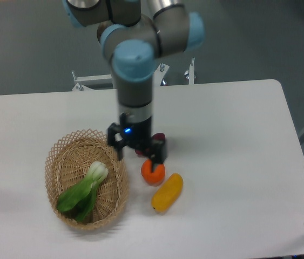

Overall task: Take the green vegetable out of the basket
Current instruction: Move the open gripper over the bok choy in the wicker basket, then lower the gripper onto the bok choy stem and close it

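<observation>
The green vegetable (83, 189) lies in the tan wicker basket (61, 159) at the front left of the table, white stem base toward the upper right, dark leaves toward the lower left. My gripper (139, 153) hangs just right of the basket's upper right rim, above and to the right of the vegetable. Its two black fingers are spread apart with nothing between them.
An orange fruit (153, 172) sits just below my right finger. A yellow oblong fruit (167, 192) lies to its lower right. A dark purple item (159, 139) shows partly behind the gripper. The table's white top ends at the right (297, 156).
</observation>
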Tool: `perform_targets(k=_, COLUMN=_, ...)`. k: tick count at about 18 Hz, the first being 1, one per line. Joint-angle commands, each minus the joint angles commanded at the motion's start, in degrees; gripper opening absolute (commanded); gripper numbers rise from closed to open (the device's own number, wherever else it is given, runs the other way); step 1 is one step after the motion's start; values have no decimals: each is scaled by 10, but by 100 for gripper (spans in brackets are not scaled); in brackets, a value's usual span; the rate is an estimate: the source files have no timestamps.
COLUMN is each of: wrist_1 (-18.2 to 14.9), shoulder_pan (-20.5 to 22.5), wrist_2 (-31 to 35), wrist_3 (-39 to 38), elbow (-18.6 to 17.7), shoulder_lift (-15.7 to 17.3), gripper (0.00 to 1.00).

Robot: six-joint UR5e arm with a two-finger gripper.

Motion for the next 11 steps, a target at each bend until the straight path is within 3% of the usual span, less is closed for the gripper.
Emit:
perform_targets(k=7, wrist_1=1, shoulder_pan=-30, wrist_2=5, wrist_3=21, elbow=-25, shoulder_lift=-31, gripper=100)
perform_targets(k=11, wrist_1=1, shoulder_pan=-47, wrist_2=41, wrist_3=29, elbow=-27, shoulder_lift=-48, gripper=100)
